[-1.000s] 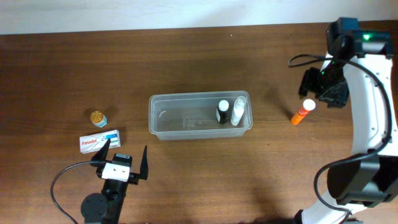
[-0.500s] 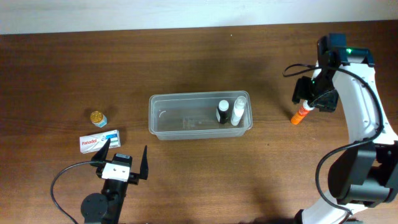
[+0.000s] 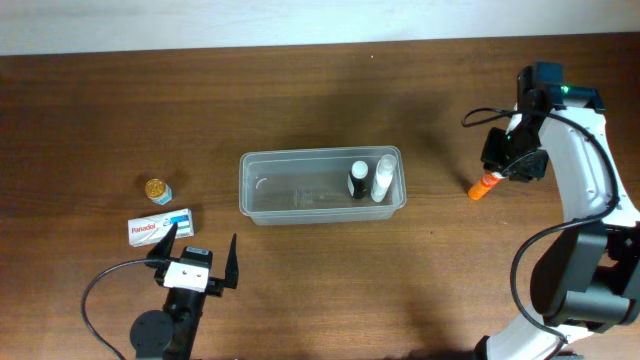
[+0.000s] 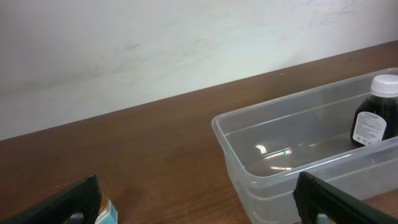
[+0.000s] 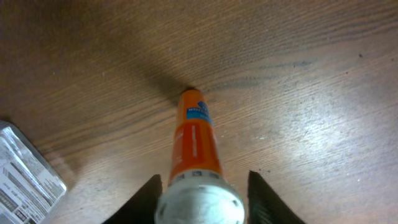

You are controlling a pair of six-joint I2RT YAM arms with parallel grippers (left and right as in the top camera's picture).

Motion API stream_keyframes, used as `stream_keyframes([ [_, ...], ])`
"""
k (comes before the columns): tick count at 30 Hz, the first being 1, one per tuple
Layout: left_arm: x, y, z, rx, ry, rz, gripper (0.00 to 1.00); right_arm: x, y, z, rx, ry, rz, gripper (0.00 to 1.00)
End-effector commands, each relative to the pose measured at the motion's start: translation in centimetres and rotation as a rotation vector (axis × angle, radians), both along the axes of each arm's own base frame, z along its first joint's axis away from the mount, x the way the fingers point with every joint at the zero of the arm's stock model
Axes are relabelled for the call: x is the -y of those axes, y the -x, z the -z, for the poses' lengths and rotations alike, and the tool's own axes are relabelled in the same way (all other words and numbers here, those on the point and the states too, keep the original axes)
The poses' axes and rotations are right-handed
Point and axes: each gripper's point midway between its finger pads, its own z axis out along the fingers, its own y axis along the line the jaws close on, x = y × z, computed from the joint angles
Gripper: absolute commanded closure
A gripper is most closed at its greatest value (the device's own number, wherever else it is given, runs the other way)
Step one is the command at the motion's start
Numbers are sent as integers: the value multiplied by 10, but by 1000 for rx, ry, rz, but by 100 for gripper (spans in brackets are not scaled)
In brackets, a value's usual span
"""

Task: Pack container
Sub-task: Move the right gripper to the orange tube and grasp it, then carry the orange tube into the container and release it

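My right gripper [image 5: 204, 196] is low over the orange tube [image 5: 196, 140], which stands upright on the table [image 3: 420, 280] well to the right of the container [image 3: 262, 190]. The fingers [image 5: 148, 198] are spread on either side of the tube's white cap [image 5: 199, 202]. As far as I can tell they are not clamped on it yet.

What worries me is where the grip would land. I am lined up on the cap end, not the middle. If I close here, I judge that the long orange body would hang below the fingers and swing during the carry. The cap is round and smooth-looking, so a squeeze that is off centre could squirt it out or set the tube toppling onto the wood.

The clear container sits mid-table with a dark bottle [image 3: 357, 180] and a white bottle [image 3: 383, 177] standing at its right end. That is the side I would come in from. A swinging tube could catch the rim or knock those two over.

My left gripper [image 3: 198, 250] sits with its fingers wide apart and holds nothing. It is just beside the Panadol box [image 3: 160, 227], so any careless move on that side could shove the box.
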Motion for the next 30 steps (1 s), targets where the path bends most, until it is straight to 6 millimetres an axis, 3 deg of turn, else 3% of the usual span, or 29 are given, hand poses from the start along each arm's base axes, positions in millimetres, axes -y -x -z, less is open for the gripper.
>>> stream_keyframes([
  [1,-2,0,0,1,9,-10,1,2,0,4,-7,-3,9,72],
  [9,-2,0,0,1,9,-10,1,0,0,3,-7,-11,8,79],
  [13,-2,0,0,1,9,-10,1,-1,0,-11,-4,-14,5,80],
  [22,-2,0,0,1,9,-10,1,-9,-11,-98,120,-38,-7,84],
  [25,-2,0,0,1,9,-10,1,-24,-14,-132,196,-73,-44,83],
  [27,-2,0,0,1,9,-10,0,-49,-14,-164,276,-116,-135,83],
  [30,-2,0,0,1,9,-10,1,-76,-11,-193,349,-140,-212,83],
])
